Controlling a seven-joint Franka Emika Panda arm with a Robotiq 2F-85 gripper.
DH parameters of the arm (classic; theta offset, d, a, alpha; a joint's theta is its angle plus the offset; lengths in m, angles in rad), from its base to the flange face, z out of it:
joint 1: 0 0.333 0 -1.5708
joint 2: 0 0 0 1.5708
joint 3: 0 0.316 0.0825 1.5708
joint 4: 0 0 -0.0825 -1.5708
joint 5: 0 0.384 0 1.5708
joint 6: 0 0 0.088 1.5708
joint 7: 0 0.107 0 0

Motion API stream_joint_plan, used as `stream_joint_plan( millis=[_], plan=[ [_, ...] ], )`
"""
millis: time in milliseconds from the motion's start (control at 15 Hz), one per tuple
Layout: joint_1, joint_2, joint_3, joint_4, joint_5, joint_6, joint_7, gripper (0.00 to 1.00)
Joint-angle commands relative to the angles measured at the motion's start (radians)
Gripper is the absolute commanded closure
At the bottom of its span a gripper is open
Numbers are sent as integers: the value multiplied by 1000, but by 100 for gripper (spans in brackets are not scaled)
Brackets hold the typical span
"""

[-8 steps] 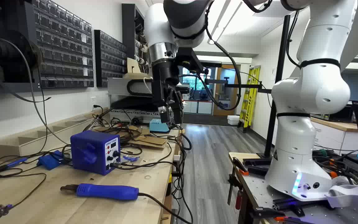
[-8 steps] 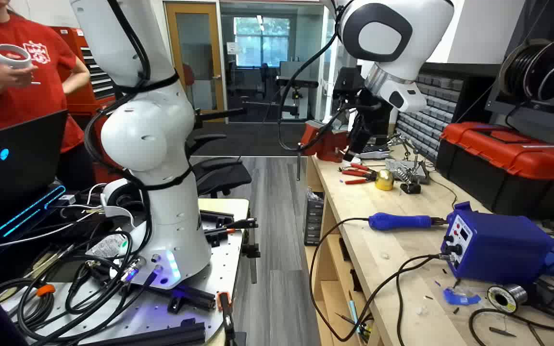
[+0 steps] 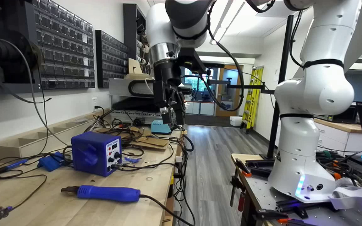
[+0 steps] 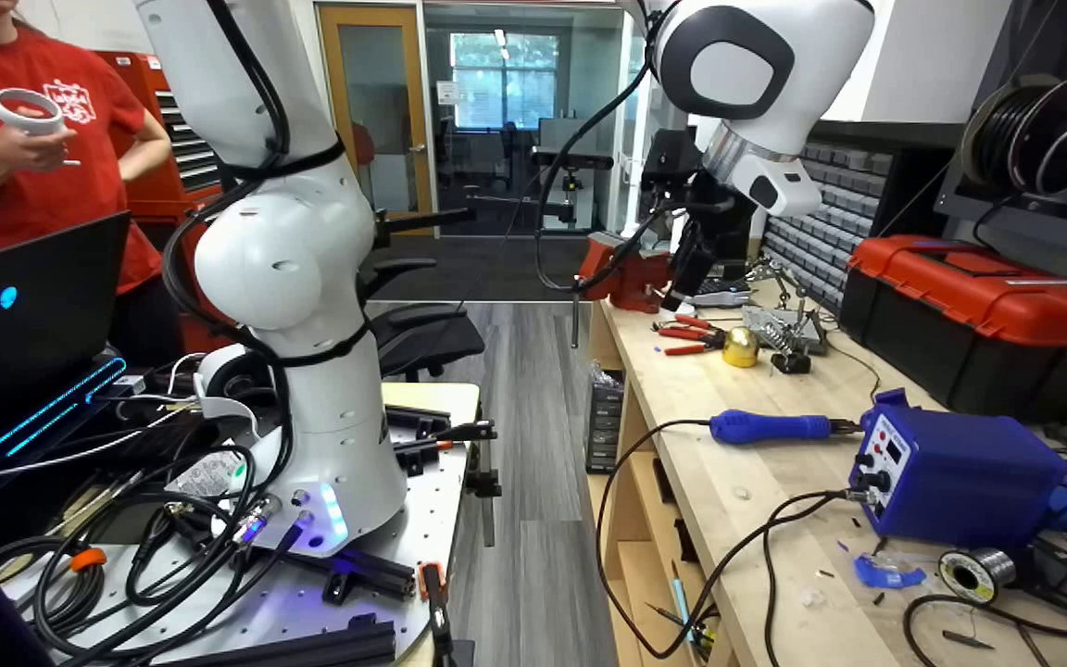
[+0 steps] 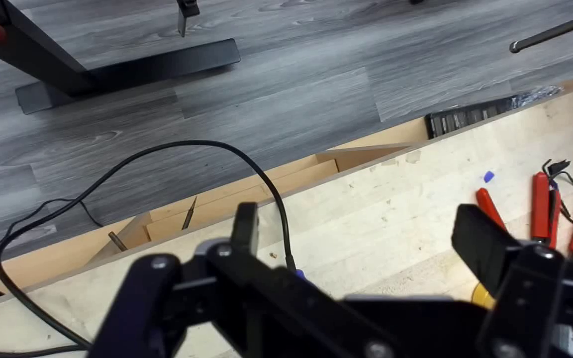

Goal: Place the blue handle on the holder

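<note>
The blue handle (image 3: pixel 108 193) lies on the wooden bench in both exterior views (image 4: pixel 768 427), with a dark metal tip and a black cord from its rear end. In the wrist view only its cord end (image 5: pixel 300 274) shows; my gripper's linkage hides the rest. The holder, a blue box unit (image 3: pixel 88 153) with a pale front panel and knobs, stands upright on the bench, also in an exterior view (image 4: pixel 978 477). The handle is apart from it. My gripper (image 3: pixel 173 117) is above the bench, away from the handle. In the wrist view its fingers (image 5: pixel 356 233) are wide apart with nothing between.
Red-handled pliers (image 4: pixel 689 335), a brass ball (image 4: pixel 740 347), a clamp stand (image 4: pixel 788 343) and a red vise (image 4: pixel 631 278) sit on the bench. A red-black toolbox (image 4: pixel 987 324) stands by the wall. The handle's black cord (image 5: pixel 207 143) loops over the bench edge.
</note>
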Motion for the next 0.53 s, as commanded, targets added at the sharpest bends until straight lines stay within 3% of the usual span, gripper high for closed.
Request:
stream_joint_plan(
  millis=[0, 467],
  plan=[
    [-8, 0, 9, -1, 0, 3, -14, 0],
    [-1, 22, 36, -8, -67, 83, -37, 0]
  ],
)
